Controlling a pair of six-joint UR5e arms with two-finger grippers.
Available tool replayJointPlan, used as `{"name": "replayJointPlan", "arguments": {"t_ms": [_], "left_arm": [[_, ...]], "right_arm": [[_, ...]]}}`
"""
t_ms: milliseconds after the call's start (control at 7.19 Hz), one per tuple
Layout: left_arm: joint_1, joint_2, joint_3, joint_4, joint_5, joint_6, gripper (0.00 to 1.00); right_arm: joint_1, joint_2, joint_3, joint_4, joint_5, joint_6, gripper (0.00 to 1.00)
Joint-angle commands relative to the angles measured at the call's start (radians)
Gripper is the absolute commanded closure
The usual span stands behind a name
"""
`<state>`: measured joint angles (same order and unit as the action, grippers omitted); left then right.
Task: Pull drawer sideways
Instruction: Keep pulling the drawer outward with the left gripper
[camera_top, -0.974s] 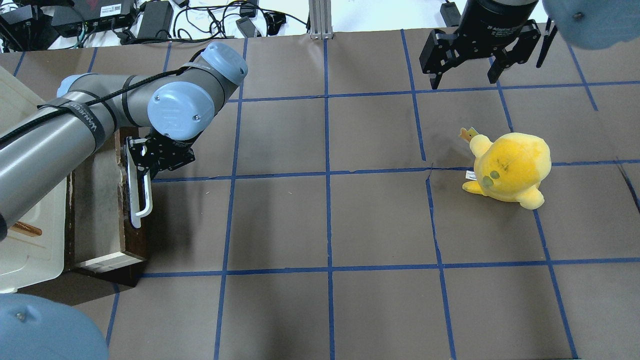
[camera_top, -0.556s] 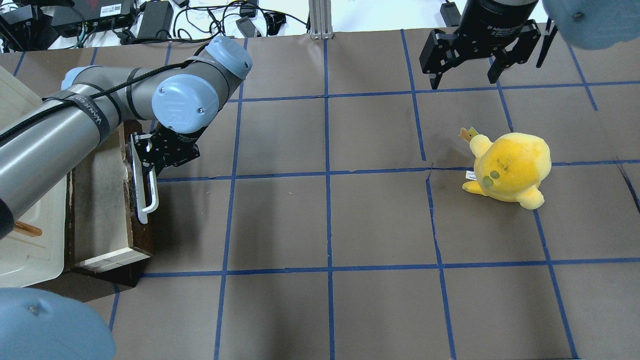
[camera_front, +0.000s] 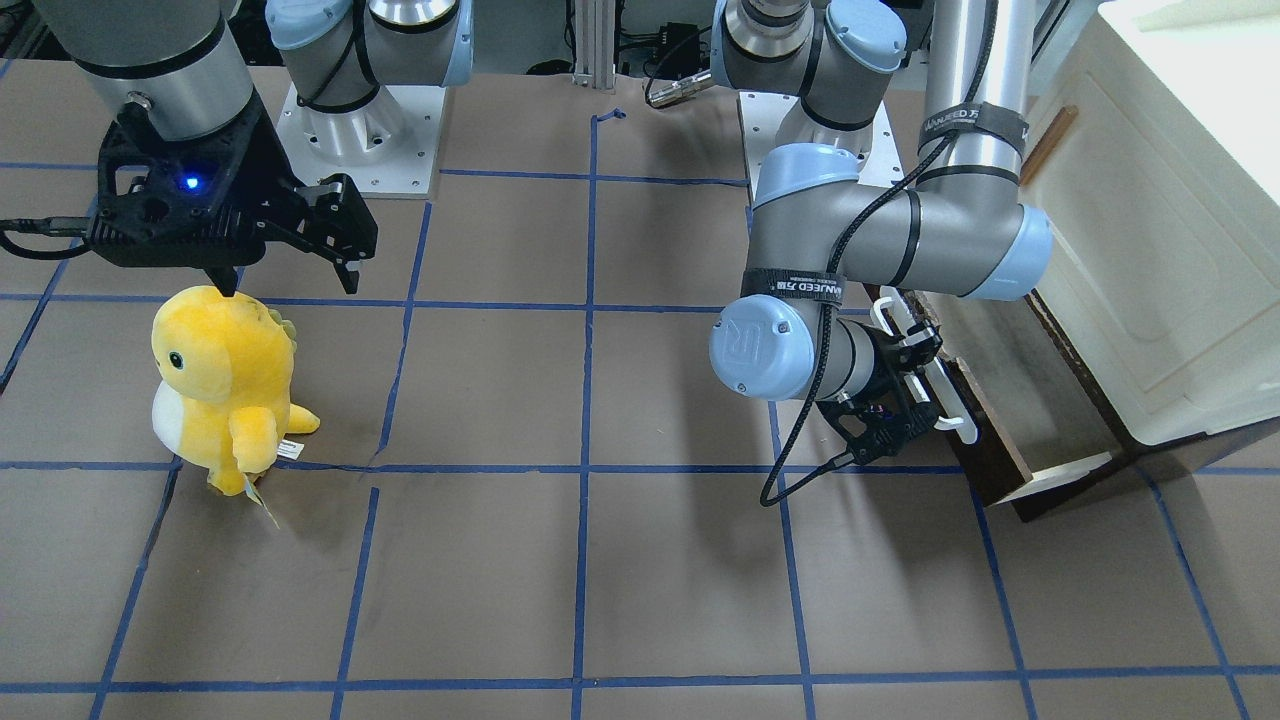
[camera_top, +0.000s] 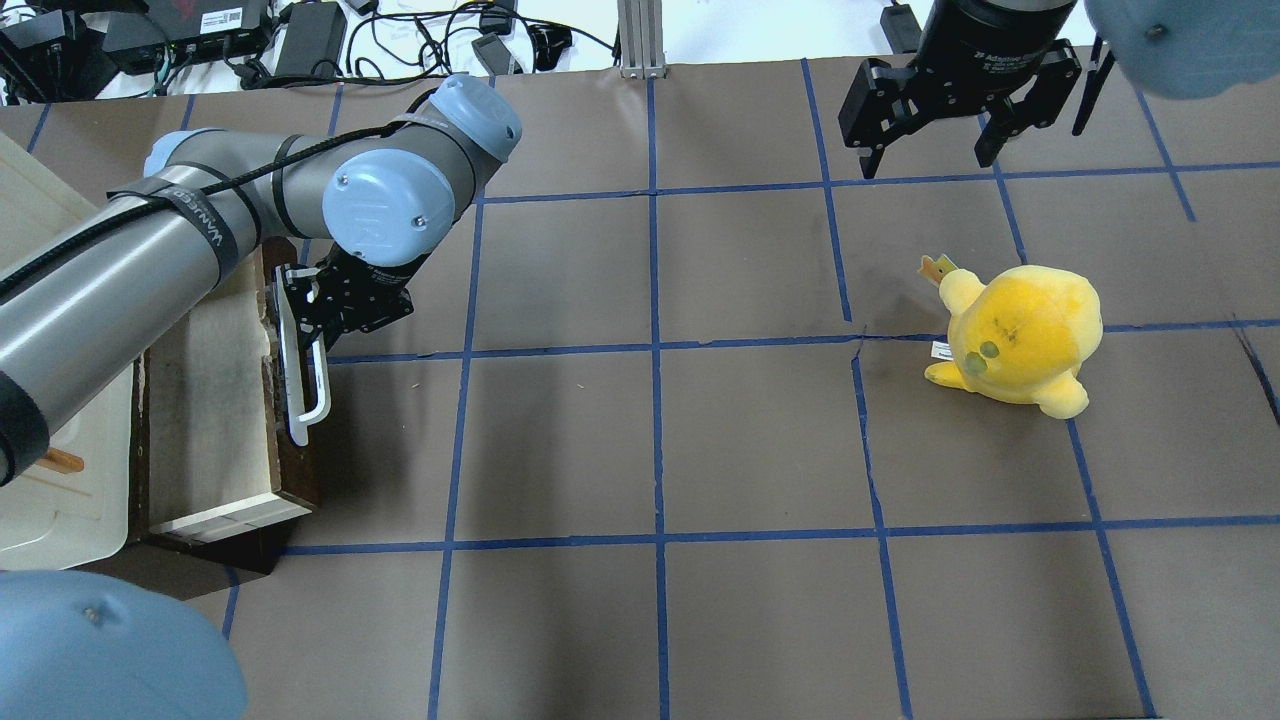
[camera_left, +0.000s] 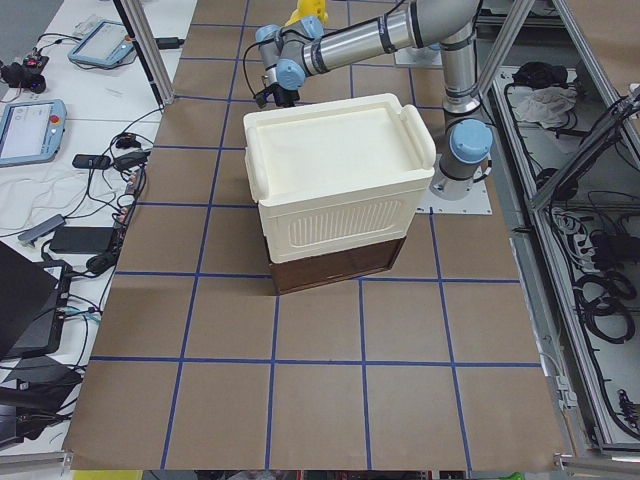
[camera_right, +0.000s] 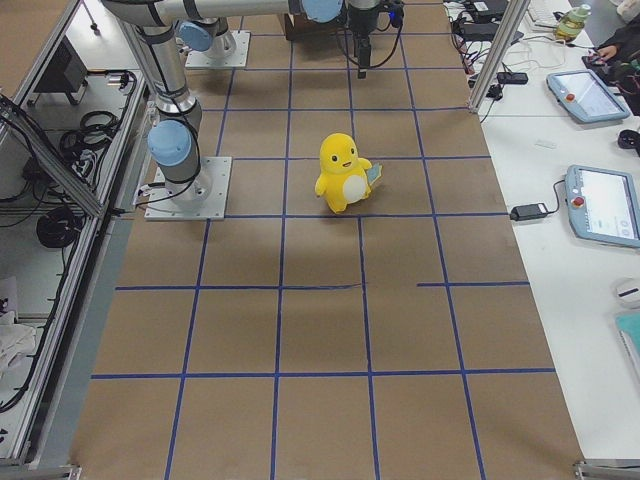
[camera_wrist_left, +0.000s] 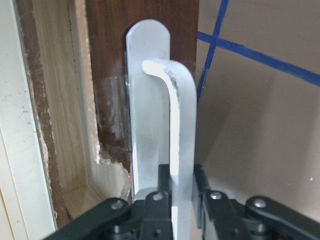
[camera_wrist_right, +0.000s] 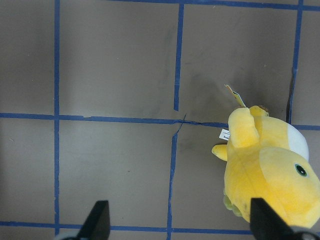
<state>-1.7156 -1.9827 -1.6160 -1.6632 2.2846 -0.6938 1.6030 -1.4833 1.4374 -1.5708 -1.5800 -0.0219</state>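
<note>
Pinched tight between the left gripper's (camera_wrist_left: 181, 192) fingers: the white bar handle (camera_wrist_left: 182, 125), gripped near one end. Right behind it, the dark front of the drawer (camera_top: 215, 400), partly out from under the cream-white box (camera_front: 1150, 250) at the table's (camera_top: 650, 450) left side, pale bottom showing. Well apart to the right, a yellow plush toy (camera_top: 1020, 335), upright. Beyond that, right gripper (camera_top: 927, 165) hovering, fingers spread wide.

- Your left arm (camera_top: 120, 270) reaches out low over the table, its wrist bent so the left gripper (camera_top: 305, 325) lies sideways.
- Its fingers (camera_wrist_left: 162, 187) are pinched tight on the drawer handle (camera_wrist_left: 172, 125).
- Your right arm (camera_front: 150, 60) hangs upright, and the right gripper (camera_top: 927, 162) points straight down with its jaws spread wide.
</note>
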Motion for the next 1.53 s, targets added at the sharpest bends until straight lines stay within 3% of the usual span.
{"name": "replayJointPlan", "arguments": {"t_ms": [0,556,695,834,974,1113,1391], "left_arm": [[-0.015,-0.002,0.008,-0.003,-0.007,-0.006,1.0],[-0.047,-0.025,0.041,-0.004,-0.036,-0.018,1.0],[-0.053,-0.024,0.041,-0.004,-0.03,-0.018,0.66],[-0.061,-0.016,0.042,-0.001,-0.027,-0.001,0.07],[-0.065,-0.008,0.051,-0.001,-0.027,0.04,0.0],[-0.073,0.01,0.076,0.0,-0.042,0.074,0.0],[-0.07,0.092,0.177,-0.044,-0.23,0.155,0.0]], "right_arm": [[0.0,0.0,0.0,0.0,0.0,0.0,0.0],[0.0,0.0,0.0,0.0,0.0,0.0,0.0],[0.0,0.0,0.0,0.0,0.0,0.0,0.0],[0.0,0.0,0.0,0.0,0.0,0.0,0.0],[0.0,0.0,0.0,0.0,0.0,0.0,0.0],[0.0,0.0,0.0,0.0,-0.001,0.0,0.0],[0.0,0.0,0.0,0.0,-0.001,0.0,0.0]]}}
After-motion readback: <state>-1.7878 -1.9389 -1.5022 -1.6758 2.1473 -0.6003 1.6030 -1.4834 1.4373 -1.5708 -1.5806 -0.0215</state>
